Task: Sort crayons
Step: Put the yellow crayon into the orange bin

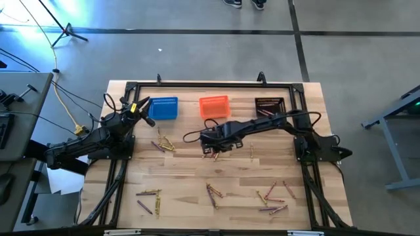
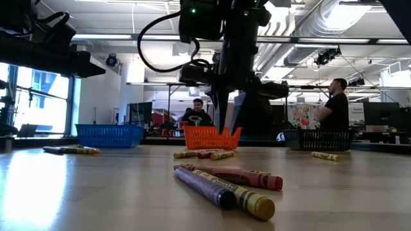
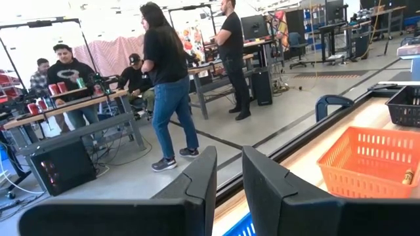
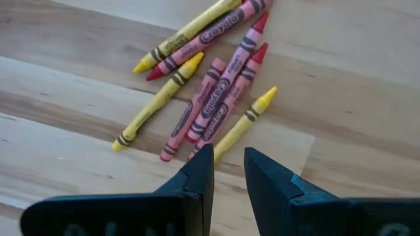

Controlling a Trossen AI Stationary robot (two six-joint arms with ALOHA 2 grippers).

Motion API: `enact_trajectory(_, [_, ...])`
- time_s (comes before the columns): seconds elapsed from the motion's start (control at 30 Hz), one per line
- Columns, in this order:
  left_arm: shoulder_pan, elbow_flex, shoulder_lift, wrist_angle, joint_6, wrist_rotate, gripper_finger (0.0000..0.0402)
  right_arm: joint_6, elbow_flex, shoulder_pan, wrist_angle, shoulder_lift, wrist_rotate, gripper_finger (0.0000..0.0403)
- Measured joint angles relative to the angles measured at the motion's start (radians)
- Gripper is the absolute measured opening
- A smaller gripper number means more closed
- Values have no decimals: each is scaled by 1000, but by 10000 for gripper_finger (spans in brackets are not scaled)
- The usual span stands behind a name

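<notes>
My right pincer (image 4: 228,164) hangs over the middle of the tabletop (image 1: 184,174), just in front of the orange basket (image 1: 214,106), with its two fingers a narrow gap apart and nothing between them. Directly under it lies a small heap of crayons (image 4: 210,85), yellow and reddish-pink ones fanned out and touching each other on the wood. My left pincer (image 3: 226,174) is raised near the blue basket (image 1: 163,108), which stands to the left of the orange basket; its fingers also stand slightly apart and hold nothing. To the right of the orange basket sits the black basket (image 1: 270,105). More crayons lie scattered well in front of the orange basket, toward the near edge, with another little cluster in front of the blue one. At least one crayon already lies inside the orange basket. Beyond the tabletop, several people (image 3: 164,78) stand and sit in the room.
</notes>
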Motion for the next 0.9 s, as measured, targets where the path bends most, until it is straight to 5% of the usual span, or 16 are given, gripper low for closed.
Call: enact_trajectory(0.9, [0,0,0,0,0,0,60,39,1,-1,31,96,-22,71])
